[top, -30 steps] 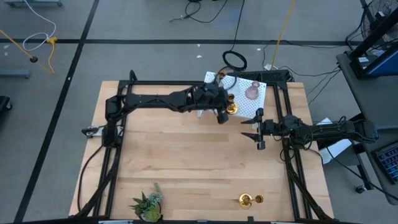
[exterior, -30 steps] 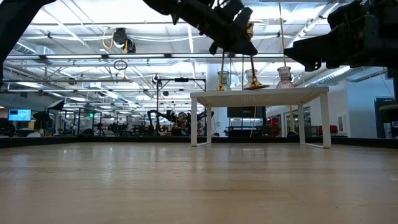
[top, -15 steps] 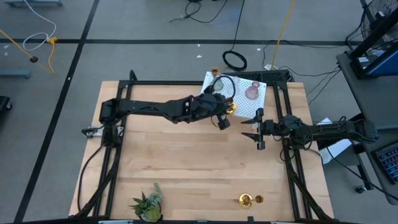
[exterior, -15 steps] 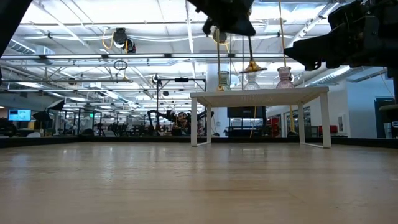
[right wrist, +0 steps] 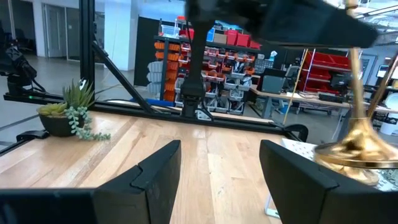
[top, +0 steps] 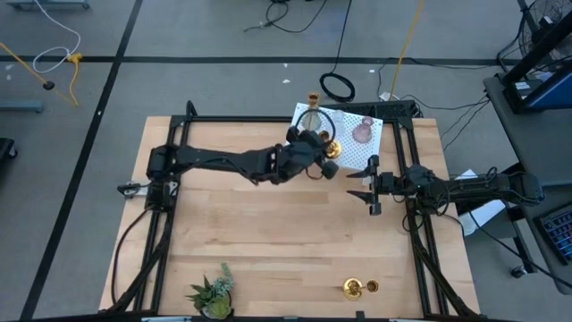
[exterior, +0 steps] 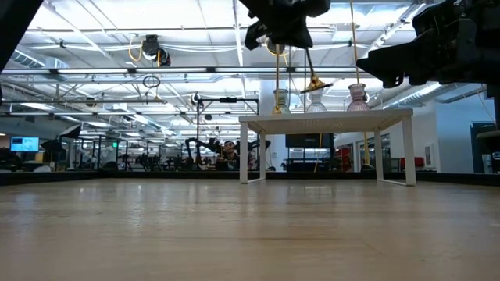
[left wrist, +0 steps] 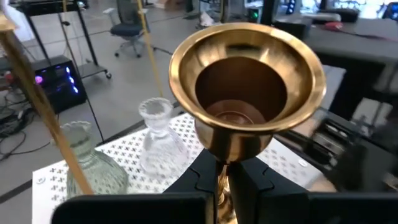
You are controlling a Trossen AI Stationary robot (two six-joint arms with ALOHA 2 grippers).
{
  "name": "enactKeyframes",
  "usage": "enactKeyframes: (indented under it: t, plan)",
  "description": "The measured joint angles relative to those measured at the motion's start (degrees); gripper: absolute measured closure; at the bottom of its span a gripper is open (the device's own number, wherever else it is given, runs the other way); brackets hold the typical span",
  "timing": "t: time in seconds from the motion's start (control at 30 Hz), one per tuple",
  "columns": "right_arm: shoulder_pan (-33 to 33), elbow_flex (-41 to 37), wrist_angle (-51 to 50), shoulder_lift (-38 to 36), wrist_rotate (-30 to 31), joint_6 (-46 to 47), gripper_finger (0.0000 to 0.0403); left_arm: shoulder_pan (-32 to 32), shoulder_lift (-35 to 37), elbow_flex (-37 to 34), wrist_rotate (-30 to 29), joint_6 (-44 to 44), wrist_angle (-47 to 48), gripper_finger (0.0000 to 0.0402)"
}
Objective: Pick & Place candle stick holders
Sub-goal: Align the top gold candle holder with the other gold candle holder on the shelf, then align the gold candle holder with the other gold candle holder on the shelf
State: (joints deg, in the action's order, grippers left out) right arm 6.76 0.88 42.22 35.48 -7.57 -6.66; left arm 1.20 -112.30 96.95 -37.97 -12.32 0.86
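Gold gleams as the left gripper (top: 323, 161), clamped on a shiny brass candle holder (left wrist: 247, 93), has lifted it higher over the white perforated rack (top: 368, 152); placement looks close. Right gripper (top: 360, 185) waits, jaws wide.

The left gripper (left wrist: 227, 186) held a gold candle stick holder (left wrist: 247, 87) by its thin stem, its dark fingers (left wrist: 199, 180) pressed against the stem from both sides. The holder's round flared cup filled the middle of the view, tilted toward the camera. Beyond it lay the white perforated rack (left wrist: 186, 134), with a clear glass holder (left wrist: 158, 142) and a grey-green glass holder (left wrist: 87, 163) standing on it (both upright). A second thin gold stem (left wrist: 43, 115) crossed in front of the grey-green one.
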Motion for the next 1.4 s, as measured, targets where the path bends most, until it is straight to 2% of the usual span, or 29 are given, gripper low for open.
enactKeyframes:
  t: [0.13, 0.3, 0.8, 0.93, 1.07, 1.27, 1.4]
  plan:
    - [0.0, 0.0, 0.0, 0.0, 0.0, 0.0, 0.0193, 2.0, -1.1, 0.0, 0.6, -0.3, -0.8, 0.0383]
    - [0.0, 0.0, 0.0, 0.0, 0.0, -0.1, 0.0193, 4.1, -1.7, 0.0, 5.2, -2.9, -0.6, 0.0383]
    - [0.0, 0.0, -0.4, 0.0, 0.0, -0.1, 0.0193, 5.4, -3.8, 0.0, 5.0, -4.3, -0.1, 0.0382]
    - [0.0, 0.0, -0.4, 0.0, 0.0, -0.1, 0.0193, 6.1, -3.9, 0.0, 7.9, -4.1, 0.1, 0.0381]
    - [0.0, 0.0, -0.4, 0.0, 0.0, -0.1, 0.0193, 7.2, -3.9, 0.0, 12.3, -4.2, -0.5, 0.0366]
    - [0.0, 0.0, -0.4, 0.0, 0.0, -0.1, 0.0193, 7.9, -3.9, 0.0, 12.6, -4.6, -0.9, 0.0333]
    - [0.0, 0.0, -0.4, 0.0, 0.0, -0.1, 0.0193, 7.9, -3.9, 0.0, 12.5, -4.5, -1.0, 0.0325]
